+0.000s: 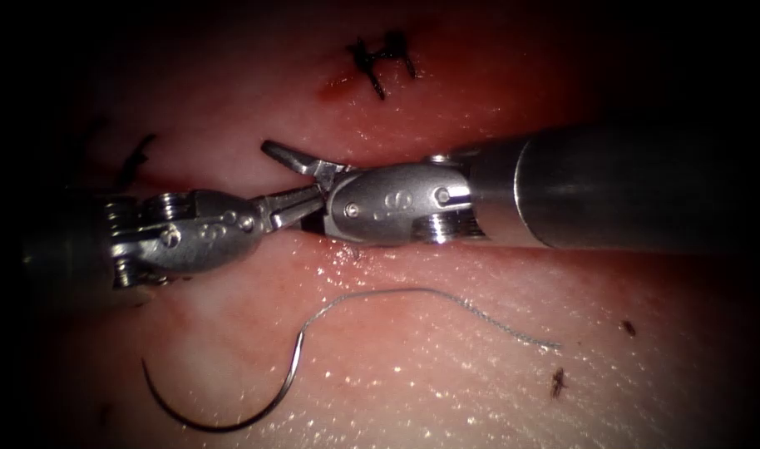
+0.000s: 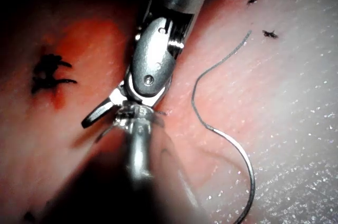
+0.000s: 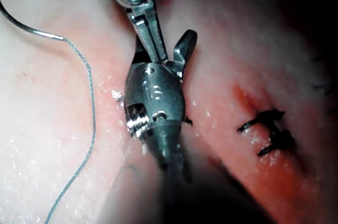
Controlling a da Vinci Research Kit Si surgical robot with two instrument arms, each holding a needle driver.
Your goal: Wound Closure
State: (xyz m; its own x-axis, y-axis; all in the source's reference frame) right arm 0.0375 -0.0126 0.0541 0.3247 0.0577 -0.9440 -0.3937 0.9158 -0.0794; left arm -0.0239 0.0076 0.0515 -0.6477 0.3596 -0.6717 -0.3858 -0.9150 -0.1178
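Observation:
The curved needle (image 1: 205, 422) lies loose on the tissue (image 1: 446, 391), nearer the camera than the cut (image 1: 372, 137), and neither tool holds it. Its thread (image 1: 421, 293) trails off to the right and ends free. My left tool (image 1: 307, 201) reaches in from the left with its jaws shut and nothing visible between them. Its tip sits inside the spread jaws of my right tool (image 1: 301, 187). The right tool is open, with one jaw (image 3: 185, 44) angled out and the other hidden. Needle (image 2: 245, 171) and thread (image 3: 90, 102) rest beside both tools.
A finished stitch with dark cut ends (image 1: 384, 62) sits beyond the tools, red fluid (image 1: 334, 83) beside it. Another dark thread end (image 1: 137, 160) lies at the left. Small dark specks (image 1: 557, 381) dot the tissue at the right.

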